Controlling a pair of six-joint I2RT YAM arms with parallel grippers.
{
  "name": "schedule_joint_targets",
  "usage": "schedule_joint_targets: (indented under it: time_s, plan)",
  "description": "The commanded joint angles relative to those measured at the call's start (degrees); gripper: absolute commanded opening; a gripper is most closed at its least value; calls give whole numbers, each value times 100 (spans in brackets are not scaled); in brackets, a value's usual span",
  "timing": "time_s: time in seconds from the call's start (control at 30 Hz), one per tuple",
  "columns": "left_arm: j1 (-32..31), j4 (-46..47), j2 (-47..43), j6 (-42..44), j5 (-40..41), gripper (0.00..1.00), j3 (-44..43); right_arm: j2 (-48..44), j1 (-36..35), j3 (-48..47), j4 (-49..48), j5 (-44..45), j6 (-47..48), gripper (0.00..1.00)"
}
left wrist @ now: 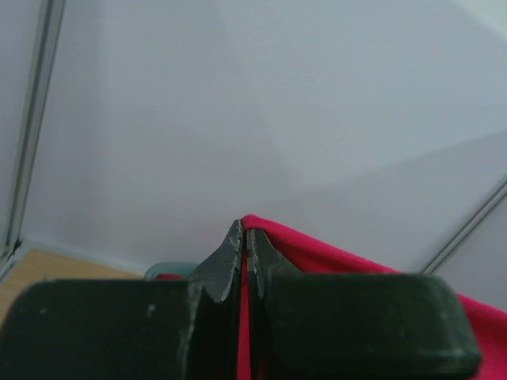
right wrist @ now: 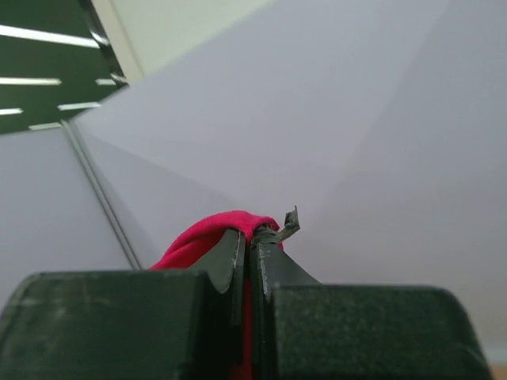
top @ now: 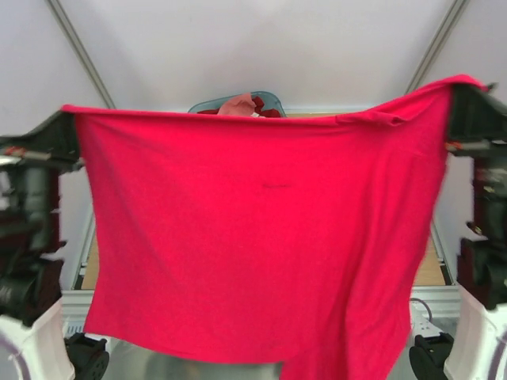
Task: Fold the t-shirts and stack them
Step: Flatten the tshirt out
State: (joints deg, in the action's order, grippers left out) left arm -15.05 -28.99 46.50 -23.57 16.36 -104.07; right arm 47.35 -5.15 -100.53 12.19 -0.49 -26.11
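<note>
A bright crimson red t-shirt [top: 253, 237] hangs spread wide in the air in the top view, held up by both arms. My left gripper [top: 70, 113] is shut on its upper left corner; the red cloth [left wrist: 333, 257] runs between the jaws in the left wrist view, where the gripper [left wrist: 242, 231] points up. My right gripper [top: 459, 85] is shut on the upper right corner; the cloth [right wrist: 210, 233] bunches over the fingertips [right wrist: 252, 235]. A salmon pink t-shirt [top: 238, 104] and a darker red t-shirt [top: 265, 109] lie in the basket behind.
A grey-blue oval plastic basket [top: 276, 100] stands at the far middle of the table, mostly hidden by the hanging shirt. The wooden table [top: 432, 269] shows only at the sides. White walls enclose the cell. A torn strip of tape [right wrist: 289, 223] sticks off the right fingertip.
</note>
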Motion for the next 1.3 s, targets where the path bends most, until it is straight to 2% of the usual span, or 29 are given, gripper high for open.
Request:
schedule_joint_targets:
  time_s: [0.0, 0.17, 0.23, 0.33, 0.37, 0.43, 0.47, 0.5, 0.6, 0.87, 1.07, 1.27]
  plan:
    - [-16, 60, 456, -42, 358, 1, 816, 345, -13, 1015, -48, 137, 53, 1]
    - [-16, 938, 728, -7, 587, 0, 2977, 248, -13, 3317, -795, 199, 62, 1]
    - [-7, 1281, 1043, -121, 1052, 0, 3776, 327, -13, 4171, -1183, 303, 44, 1]
    - [150, 1703, 1579, -288, 1247, 0, 4289, 730, -21, 4987, -1867, 584, 167, 1]
    - [195, 1774, 2060, -323, 1238, 0, 4421, 923, -13, 5147, -2052, 620, 194, 1]
    - [361, 1871, 2572, -516, 1099, 0, 4405, 1607, -4, 5420, -2562, 647, 290, 1]
    - [414, 1906, 3097, -517, 1054, 0, 4317, 1863, -13, 5456, -2729, 647, 317, 1]
    - [476, 1889, 3319, -560, 1001, 0, 4195, 2387, -4, 5422, -2974, 629, 317, 1]
    - [538, 1819, 4031, -517, 913, 0, 3765, 3015, -13, 5142, -3169, 559, 334, 1]
    - [802, 1792, 4885, -254, 825, 0, 3148, 4509, -4, 4210, -3013, 120, 395, 1]
    - [828, 1625, 5097, -192, 720, 0, 2910, 4590, -4, 3752, -2380, 14, 387, 1]
    - [837, 1178, 5202, -122, 684, 0, 2814, 4028, -13, 3567, -906, -12, -25, 1]
